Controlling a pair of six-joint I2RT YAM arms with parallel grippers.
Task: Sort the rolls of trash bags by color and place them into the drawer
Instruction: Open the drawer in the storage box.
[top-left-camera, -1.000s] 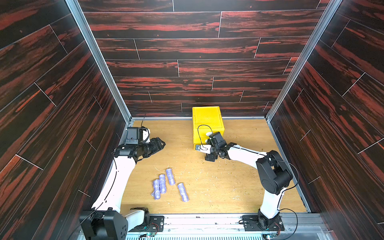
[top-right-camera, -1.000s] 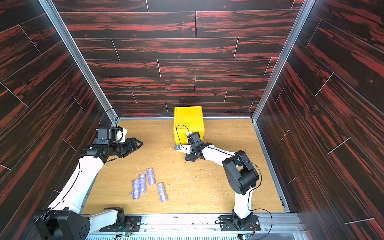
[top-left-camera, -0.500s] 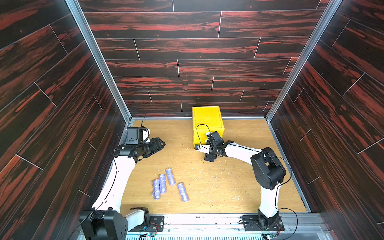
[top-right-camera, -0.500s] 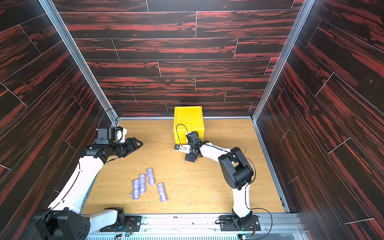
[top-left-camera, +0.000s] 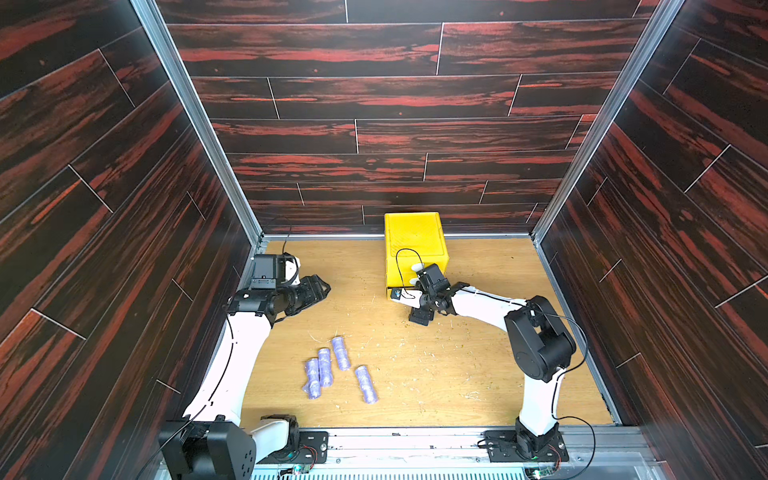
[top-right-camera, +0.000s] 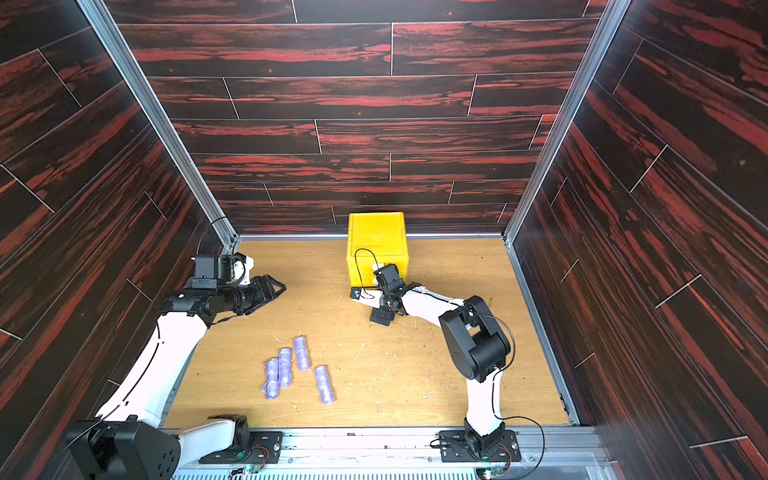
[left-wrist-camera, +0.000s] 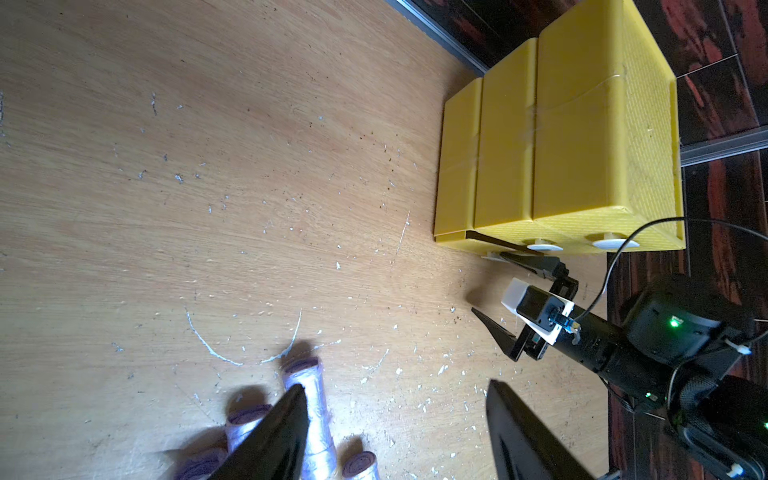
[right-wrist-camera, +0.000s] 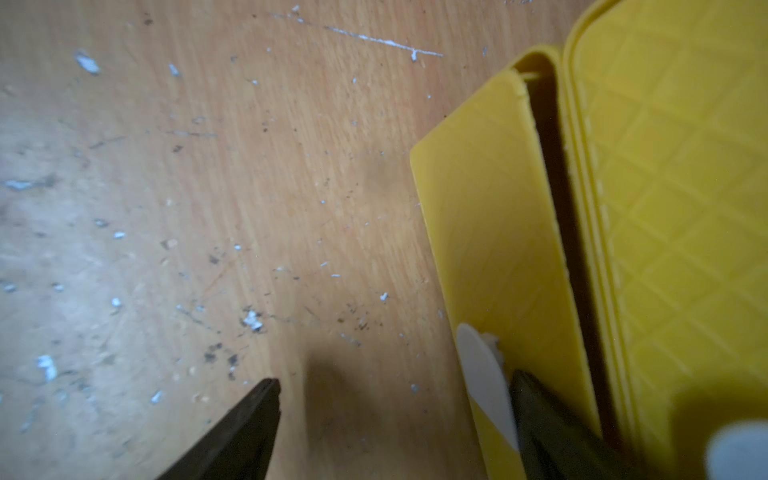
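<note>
While both jaws stay spread and empty, the right arm has edged toward the drawer.

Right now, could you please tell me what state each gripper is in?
Left gripper: open, holding nothing.
Right gripper: open, gripping nothing, one finger hooked behind the white knob of the bottom drawer.

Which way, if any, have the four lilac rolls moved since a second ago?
No. The lilac rolls lie where they lay, the same gap from the yellow drawer cabinet.
</note>
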